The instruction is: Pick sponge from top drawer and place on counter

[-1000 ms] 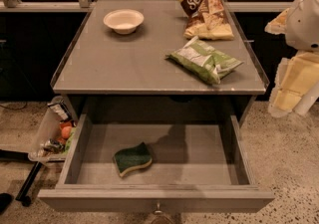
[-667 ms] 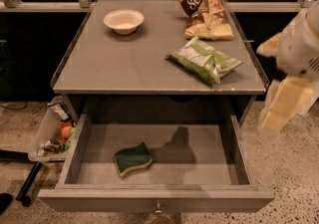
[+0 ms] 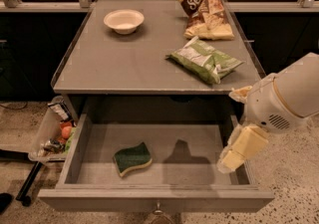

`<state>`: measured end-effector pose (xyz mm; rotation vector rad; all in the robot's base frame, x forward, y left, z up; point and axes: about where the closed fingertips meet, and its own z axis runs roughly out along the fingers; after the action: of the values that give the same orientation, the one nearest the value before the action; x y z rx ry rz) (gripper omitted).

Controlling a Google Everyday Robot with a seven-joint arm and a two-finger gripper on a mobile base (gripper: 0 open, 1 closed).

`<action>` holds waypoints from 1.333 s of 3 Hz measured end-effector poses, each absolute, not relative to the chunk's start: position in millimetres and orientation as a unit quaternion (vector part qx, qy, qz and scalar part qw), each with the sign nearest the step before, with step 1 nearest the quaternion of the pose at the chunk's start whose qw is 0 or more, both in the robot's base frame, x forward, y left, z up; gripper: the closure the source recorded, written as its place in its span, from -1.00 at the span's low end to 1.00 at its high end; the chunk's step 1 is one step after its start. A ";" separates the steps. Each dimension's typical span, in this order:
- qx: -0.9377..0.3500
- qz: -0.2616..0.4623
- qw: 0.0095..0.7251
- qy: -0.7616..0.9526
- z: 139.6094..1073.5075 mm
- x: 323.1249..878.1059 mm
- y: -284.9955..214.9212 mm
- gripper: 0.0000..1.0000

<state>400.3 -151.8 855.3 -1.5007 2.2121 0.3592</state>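
The sponge (image 3: 132, 159), dark green on top over yellow foam, lies flat on the floor of the open top drawer (image 3: 149, 199), left of its middle. The drawer is pulled out below the counter (image 3: 134, 66), and its small metal knob (image 3: 158, 212) shows at the bottom edge. My gripper (image 3: 228, 161), cream-coloured on a white arm, hangs over the drawer's right wall, well to the right of the sponge and not touching it. Its shadow falls on the drawer floor between them.
On the counter stand a white bowl (image 3: 123, 20) at the back left, a brown and yellow chip bag (image 3: 204, 6) at the back right and a green snack bag (image 3: 205, 59) near the front right. A clear plastic bin (image 3: 52, 136) of items sits left of the drawer.
My arm has come in from the right edge, moving left and down to the drawer's right wall. Its shadow now lies on the drawer floor. The sponge has not moved.
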 end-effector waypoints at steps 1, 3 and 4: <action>-0.524 0.125 0.224 0.812 851.5 394.0 -157.7 -1.00; -0.562 0.240 0.258 0.748 781.4 405.2 -50.3 -1.00; -0.592 0.266 0.290 0.703 778.5 425.5 5.0 -1.00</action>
<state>425.5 5.0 778.5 -1.5807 1.8763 0.7084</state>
